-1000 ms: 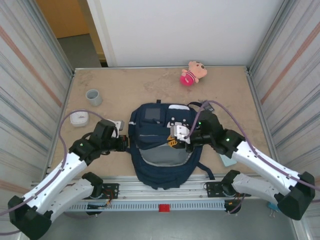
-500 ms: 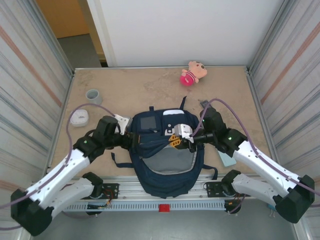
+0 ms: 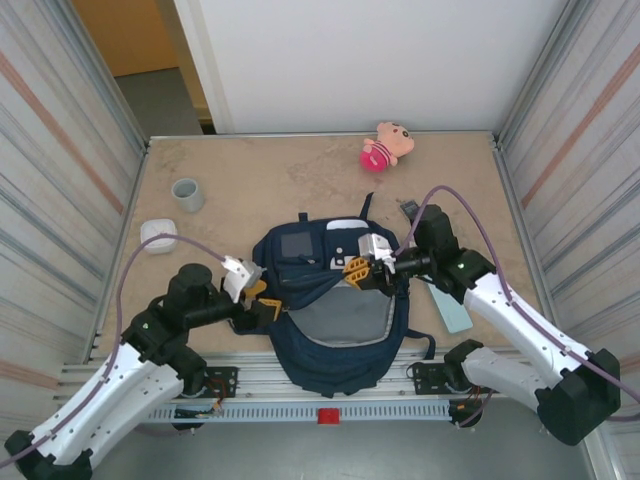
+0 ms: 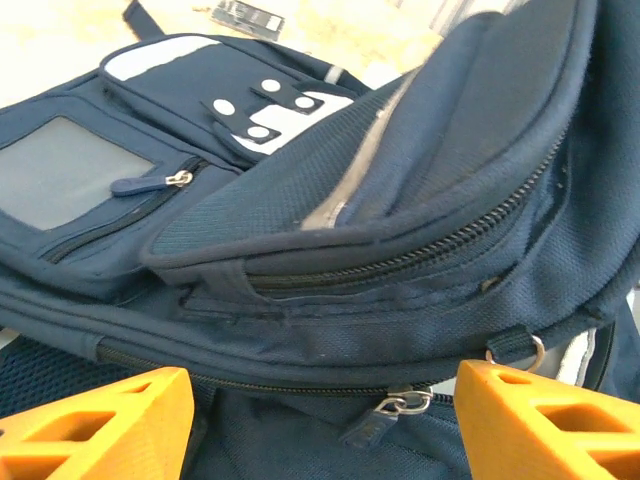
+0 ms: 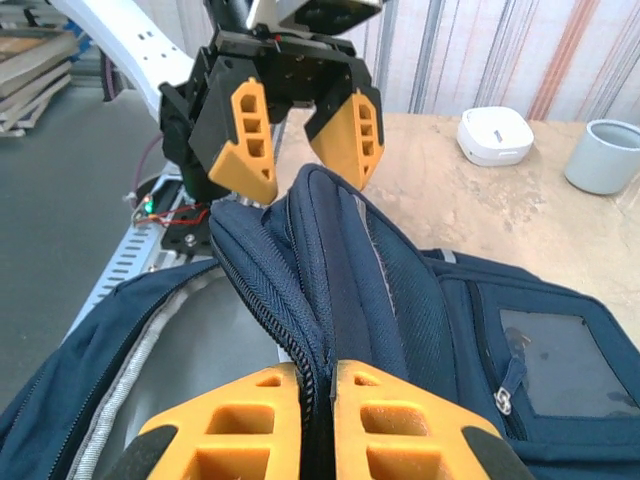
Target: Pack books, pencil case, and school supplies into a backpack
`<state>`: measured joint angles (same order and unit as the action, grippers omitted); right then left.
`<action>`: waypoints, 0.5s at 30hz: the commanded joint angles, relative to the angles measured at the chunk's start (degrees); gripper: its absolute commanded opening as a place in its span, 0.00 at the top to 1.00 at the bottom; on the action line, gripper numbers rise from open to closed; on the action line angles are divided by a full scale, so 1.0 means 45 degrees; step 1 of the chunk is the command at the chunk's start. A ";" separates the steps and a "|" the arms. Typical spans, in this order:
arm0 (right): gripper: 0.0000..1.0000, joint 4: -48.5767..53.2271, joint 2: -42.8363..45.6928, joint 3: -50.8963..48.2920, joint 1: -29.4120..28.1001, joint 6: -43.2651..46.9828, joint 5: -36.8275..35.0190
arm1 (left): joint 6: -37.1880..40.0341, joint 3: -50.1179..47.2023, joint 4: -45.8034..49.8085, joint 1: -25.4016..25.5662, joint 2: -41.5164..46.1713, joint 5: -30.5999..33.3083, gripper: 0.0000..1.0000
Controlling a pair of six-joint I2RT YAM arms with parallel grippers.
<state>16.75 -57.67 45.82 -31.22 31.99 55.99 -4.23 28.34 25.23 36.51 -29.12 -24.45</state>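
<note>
Top view: the left pincer [image 3: 262, 300] has let go of the backpack [image 3: 330, 325] and drawn back to its left edge, jaws spread and empty. The right pincer [image 3: 358, 272] stays clamped on the flap, holding the grey-lined mouth open. The pencil case [image 3: 456, 316] lies on the desk [image 3: 250, 190] just right of it. Left wrist: the fingers [image 4: 540, 420] stand wide before the zip, touching nothing. Right wrist: jaws pinch the zip edge. The left arm looks free to fetch items.
</note>
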 commanded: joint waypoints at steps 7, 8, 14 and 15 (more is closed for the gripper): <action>1.00 -0.0620 -0.0636 0.1534 0.0721 0.0374 0.1873 | 0.0881 0.0440 -0.0217 0.0128 -0.1412 -0.0948 0.28; 1.00 -0.0613 -0.0709 0.1626 0.0777 0.0404 0.1911 | 0.0858 0.0478 -0.0234 0.0126 -0.1531 -0.0822 0.28; 1.00 -0.0559 -0.0886 0.2031 0.0932 0.0598 0.2411 | 0.0779 0.0443 -0.0870 0.0128 -0.2173 -0.0497 0.39; 1.00 -0.0559 -0.0895 0.2058 0.0937 0.0607 0.2509 | 0.0712 0.0341 -0.1135 0.0129 -0.2287 -0.0630 0.43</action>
<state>17.21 -62.24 51.27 -27.59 32.69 61.30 -1.39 28.88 23.44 36.62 -38.59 -26.96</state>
